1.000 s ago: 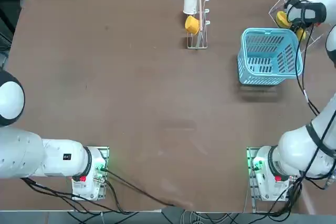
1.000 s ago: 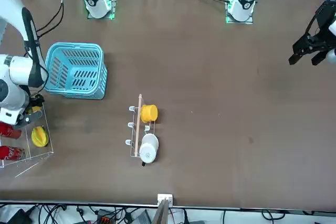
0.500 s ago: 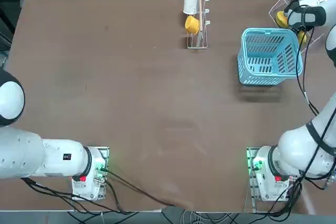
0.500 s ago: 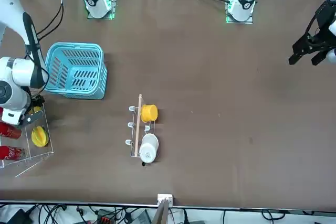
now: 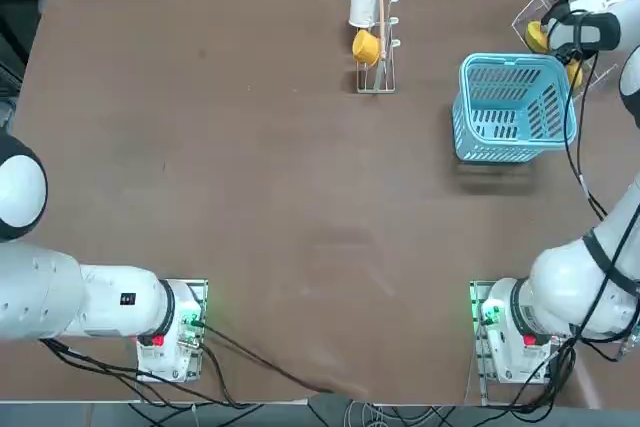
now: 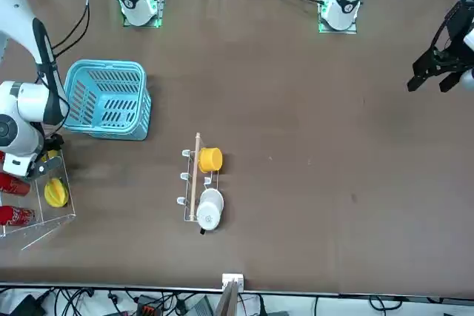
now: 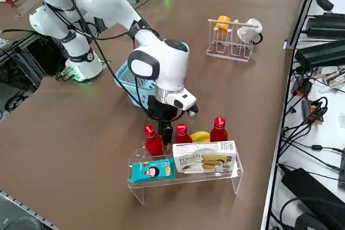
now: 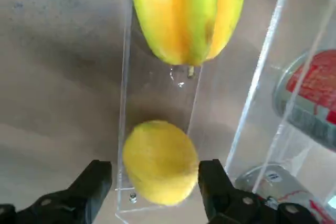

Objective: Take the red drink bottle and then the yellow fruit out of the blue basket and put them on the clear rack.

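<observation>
Brown and matte, the counter (image 5: 250, 177) carried the clear rack (image 7: 186, 179) at about two o'clock in the overhead view. On its see-through acrylic shelf lay the yellow fruit (image 8: 159, 161), small, round and smooth (a ribbed yellow-green fruit (image 8: 186, 14) just beside it). Right end effector (image 8: 157, 184) was spread, its black fingers (image 8: 94, 182) flanking the fruit without touching.

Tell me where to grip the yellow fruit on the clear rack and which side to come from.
Grip the yellow fruit across its round middle, coming from above as the open right gripper already stands, one finger either side. It is smooth and round, so any off-centre pinch would likely slip. The clear rack panel and ribbed fruit crowd other sides.
</observation>
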{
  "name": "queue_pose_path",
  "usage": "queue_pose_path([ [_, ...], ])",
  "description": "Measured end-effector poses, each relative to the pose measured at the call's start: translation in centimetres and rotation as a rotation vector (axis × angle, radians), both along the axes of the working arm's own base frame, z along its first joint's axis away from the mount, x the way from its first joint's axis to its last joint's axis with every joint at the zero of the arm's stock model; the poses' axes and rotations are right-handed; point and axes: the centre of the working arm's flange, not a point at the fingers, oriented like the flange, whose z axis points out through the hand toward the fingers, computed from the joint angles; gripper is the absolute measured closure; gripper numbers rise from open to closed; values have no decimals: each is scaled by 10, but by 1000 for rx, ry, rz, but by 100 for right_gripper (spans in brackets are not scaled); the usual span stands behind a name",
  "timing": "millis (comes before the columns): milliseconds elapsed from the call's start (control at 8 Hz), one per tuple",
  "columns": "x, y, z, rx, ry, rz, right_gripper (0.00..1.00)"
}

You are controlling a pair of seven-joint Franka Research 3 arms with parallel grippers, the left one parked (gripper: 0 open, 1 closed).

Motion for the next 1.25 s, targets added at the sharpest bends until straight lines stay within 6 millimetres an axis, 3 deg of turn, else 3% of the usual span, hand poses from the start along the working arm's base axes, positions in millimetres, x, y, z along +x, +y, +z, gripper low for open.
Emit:
queue_pose_path([
  [250, 4, 4, 7, 0, -8, 4, 0],
  [500, 13, 10, 33, -13, 14, -17, 0],
  [875, 30, 35, 100, 62, 16, -122, 0],
  [1250, 28, 53, 185, 263, -81, -256, 0],
])
